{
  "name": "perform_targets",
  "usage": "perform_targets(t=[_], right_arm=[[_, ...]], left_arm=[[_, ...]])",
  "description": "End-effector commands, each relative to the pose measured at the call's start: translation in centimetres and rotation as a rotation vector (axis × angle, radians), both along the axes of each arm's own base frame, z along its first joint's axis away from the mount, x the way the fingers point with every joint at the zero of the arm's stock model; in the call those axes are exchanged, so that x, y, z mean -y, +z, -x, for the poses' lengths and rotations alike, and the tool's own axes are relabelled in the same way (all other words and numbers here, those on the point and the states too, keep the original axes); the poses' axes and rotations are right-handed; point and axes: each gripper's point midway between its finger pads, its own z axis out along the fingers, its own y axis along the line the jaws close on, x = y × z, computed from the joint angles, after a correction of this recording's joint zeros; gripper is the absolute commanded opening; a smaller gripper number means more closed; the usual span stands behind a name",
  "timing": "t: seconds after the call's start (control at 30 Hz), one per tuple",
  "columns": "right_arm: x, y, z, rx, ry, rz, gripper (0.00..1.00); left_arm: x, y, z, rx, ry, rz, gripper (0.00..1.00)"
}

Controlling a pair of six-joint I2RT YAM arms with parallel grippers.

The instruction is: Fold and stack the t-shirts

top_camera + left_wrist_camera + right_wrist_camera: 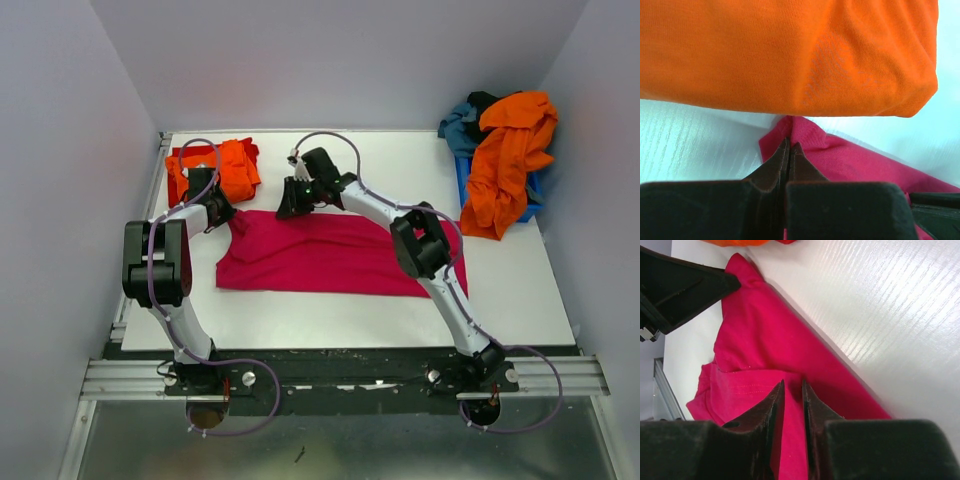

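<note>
A magenta-pink t-shirt point(330, 255) lies spread across the middle of the table. My left gripper point(232, 216) is shut on its back left corner point(805, 132), with the jaws pressed together point(790, 144). My right gripper point(291, 206) is at the shirt's back edge. Its jaws point(793, 385) are nearly closed on a fold of the magenta cloth point(760, 355). A folded bright orange t-shirt point(215, 168) lies at the back left, just beyond the left gripper point(790, 50). Red cloth seems to show at its left edge point(177, 157).
A small blue bin point(463, 180) at the back right holds a heap: another orange tee point(505, 160) draped over it, teal-blue cloth point(462, 125) and black cloth point(483, 98). White walls close in the left, back and right. The left gripper's finger shows in the right wrist view point(685, 285).
</note>
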Motion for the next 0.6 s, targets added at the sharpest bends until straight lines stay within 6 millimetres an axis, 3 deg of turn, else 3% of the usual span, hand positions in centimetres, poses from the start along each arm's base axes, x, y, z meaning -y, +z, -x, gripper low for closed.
perform_targets(t=[0.0, 0.27, 0.43, 0.57], right_arm=[[-1.1, -0.1, 1.5, -0.009, 0.053, -0.035, 0.27], [-1.2, -0.8, 2.1, -0.029, 0.061, -0.028, 0.31], [-1.0, -0.4, 1.8, -0.017, 0.041, -0.013, 0.01], [-0.2, 0.5, 2.6, 0.002, 0.053, -0.013, 0.01]], left_arm=[[-0.6, 0.6, -0.6, 0.021, 0.004, -0.015, 0.0], [-0.5, 0.6, -0.5, 0.02, 0.002, -0.015, 0.0], [-0.6, 0.7, -0.5, 0.02, 0.001, -0.018, 0.0], [-0.5, 0.7, -0.5, 0.018, 0.0, -0.017, 0.0]])
